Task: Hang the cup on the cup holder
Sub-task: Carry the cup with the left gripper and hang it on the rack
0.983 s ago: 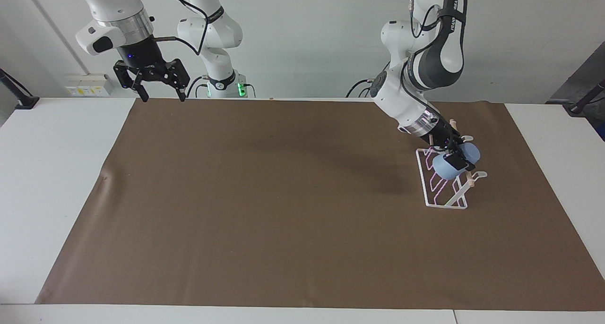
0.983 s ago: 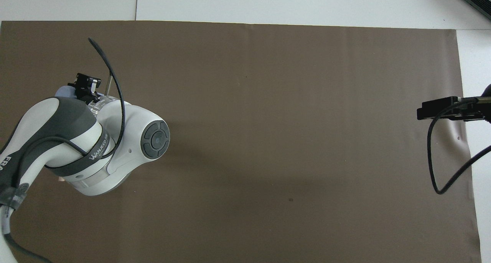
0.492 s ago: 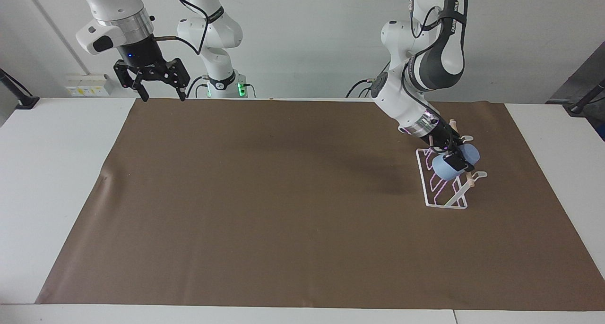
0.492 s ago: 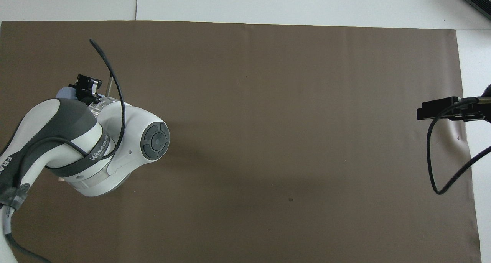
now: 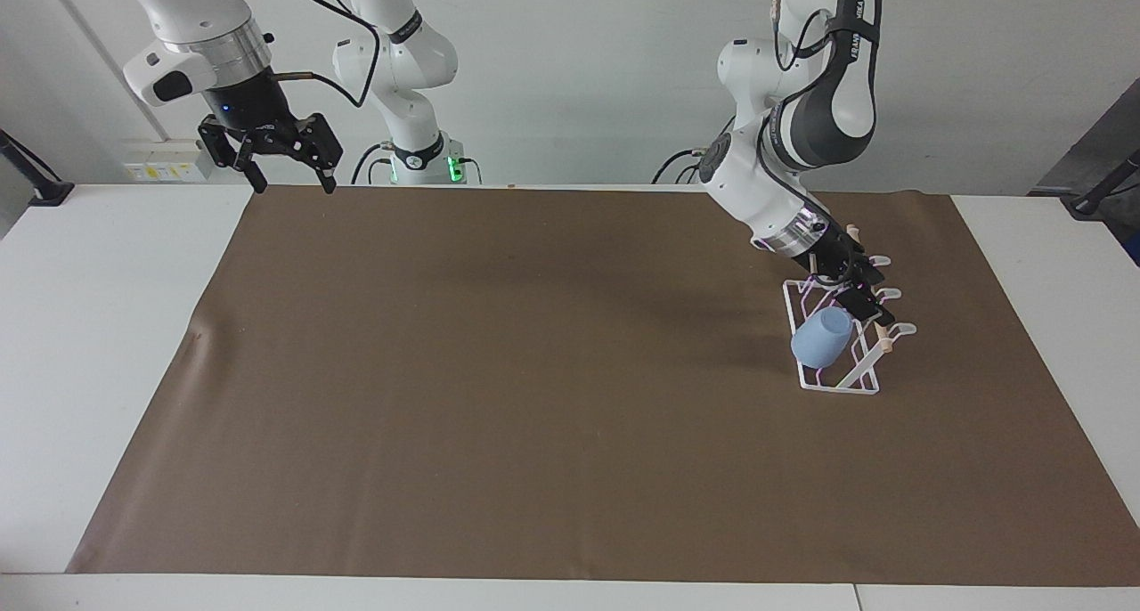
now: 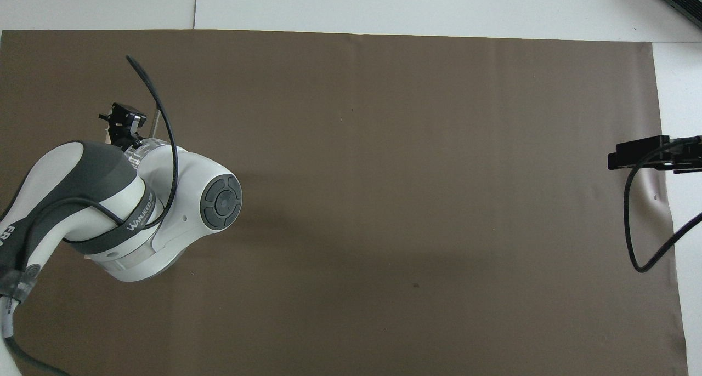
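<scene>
One cup [image 5: 821, 337] on cup holder [image 5: 837, 381], just below open, empty left claw [image 5: 862, 297]; right claw [image 5: 283, 155] open, waiting.

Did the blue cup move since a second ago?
Yes. The cup has slipped out of the left hand and now sits lower on the cup holder, closer to its white base, farther from the robots.

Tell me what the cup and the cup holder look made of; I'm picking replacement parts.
The cup looks like matte plastic, perhaps silicone: even light blue, no shine. The cup holder looks like thin white-coated metal wire, bent into loops, with a pale bar along its top that looks like unfinished wood.
</scene>
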`<control>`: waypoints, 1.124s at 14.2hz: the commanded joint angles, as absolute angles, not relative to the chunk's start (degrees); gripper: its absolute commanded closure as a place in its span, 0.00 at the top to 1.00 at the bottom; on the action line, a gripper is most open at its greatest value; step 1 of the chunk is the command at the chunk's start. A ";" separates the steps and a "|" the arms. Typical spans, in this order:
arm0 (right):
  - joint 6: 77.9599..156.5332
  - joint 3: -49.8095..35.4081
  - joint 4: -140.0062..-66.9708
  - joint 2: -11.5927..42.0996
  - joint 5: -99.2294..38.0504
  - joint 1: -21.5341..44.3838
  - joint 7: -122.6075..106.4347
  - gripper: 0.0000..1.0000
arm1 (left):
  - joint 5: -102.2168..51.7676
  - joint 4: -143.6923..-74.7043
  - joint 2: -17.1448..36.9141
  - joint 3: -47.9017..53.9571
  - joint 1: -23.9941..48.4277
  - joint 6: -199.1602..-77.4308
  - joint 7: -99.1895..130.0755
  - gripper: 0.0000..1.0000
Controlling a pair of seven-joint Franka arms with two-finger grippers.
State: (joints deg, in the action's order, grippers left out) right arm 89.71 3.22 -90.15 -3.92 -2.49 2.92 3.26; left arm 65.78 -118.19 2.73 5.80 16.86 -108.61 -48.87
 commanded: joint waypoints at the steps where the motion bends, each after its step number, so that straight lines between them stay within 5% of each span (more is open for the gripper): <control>1: 89.47 0.88 -91.23 -5.01 -0.79 1.49 4.48 1.00 | 66.88 -119.62 1.05 5.98 16.26 -109.86 -49.57 1.00; 8: 89.56 1.05 -92.11 -5.63 0.70 2.37 4.39 1.00 | 59.08 -110.94 3.69 6.24 17.05 -103.03 -49.92 1.00; 16: 89.30 0.88 -92.02 -5.36 1.85 2.11 4.57 1.00 | 32.73 -94.40 6.68 5.89 16.00 -95.27 -43.34 1.00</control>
State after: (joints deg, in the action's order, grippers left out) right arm 89.67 1.23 -90.65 -4.19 3.13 3.01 3.36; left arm 38.03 -98.53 5.34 5.92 16.79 -96.95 -45.91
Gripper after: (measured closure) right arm 0.000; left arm 0.000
